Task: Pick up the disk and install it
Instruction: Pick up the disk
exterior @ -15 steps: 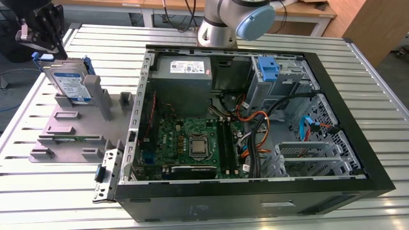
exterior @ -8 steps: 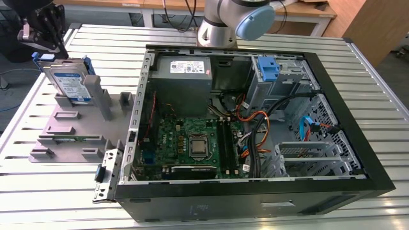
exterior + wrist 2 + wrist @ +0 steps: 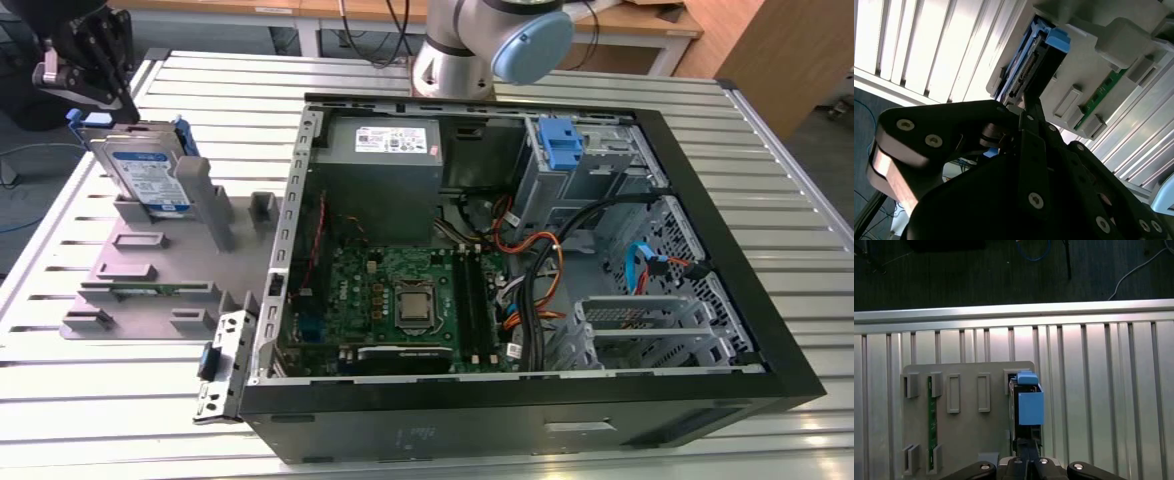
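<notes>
The pick-up step was in hand: the disk [image 3: 144, 170] had not been lifted and stood on edge in a slot of the grey holder [image 3: 160, 275] at the upper left of the exterior view, well apart from the open computer case [image 3: 534, 425] filling the centre and right. The claw [image 3: 107, 92] hung just above the disk's upper edge, and in the first wrist view the claw [image 3: 1027, 455] looked pressed together and held nothing. As I judged it, taking the disk called for spreading wide enough to straddle its blue carrier frame [image 3: 1030, 407] and lining up with the narrow edge. The holder also carried a green circuit strip [image 3: 932, 422] in another slot. The case held a power-supply box [image 3: 387, 150], a motherboard [image 3: 400, 300], cables and a silver drive cage [image 3: 641, 322]. All rested on the slatted counter [image 3: 107, 400].
</notes>
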Available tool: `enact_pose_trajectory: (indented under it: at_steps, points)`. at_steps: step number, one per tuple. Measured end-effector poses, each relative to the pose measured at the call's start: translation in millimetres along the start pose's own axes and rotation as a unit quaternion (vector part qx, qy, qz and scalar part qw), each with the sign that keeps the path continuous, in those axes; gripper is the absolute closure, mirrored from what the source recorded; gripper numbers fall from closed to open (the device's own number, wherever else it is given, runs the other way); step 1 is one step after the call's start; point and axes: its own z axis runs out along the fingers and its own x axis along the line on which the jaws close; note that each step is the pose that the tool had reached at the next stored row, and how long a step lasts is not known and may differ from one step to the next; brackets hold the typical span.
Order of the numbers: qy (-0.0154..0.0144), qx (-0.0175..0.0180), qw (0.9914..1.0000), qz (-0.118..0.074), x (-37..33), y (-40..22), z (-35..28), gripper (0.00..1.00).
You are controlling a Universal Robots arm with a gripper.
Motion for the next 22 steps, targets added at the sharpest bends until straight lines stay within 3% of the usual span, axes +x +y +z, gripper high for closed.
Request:
enact_pose_trajectory:
  at_steps: [11,18,19,20,22]
  points:
    - [0.0,0.0,1.0,0.0,0.0,0.2,0.3,0.89]
    - [0.0,0.0,1.0,0.0,0.0,0.2,0.4,0.59]
    - [0.0,0.0,1.0,0.0,0.0,0.2,0.4,0.59]
    - [0.0,0.0,1.0,0.0,0.0,0.2,0.5,0.47]
    - [0.0,0.0,1.0,0.0,0.0,0.2,0.5,0.42]
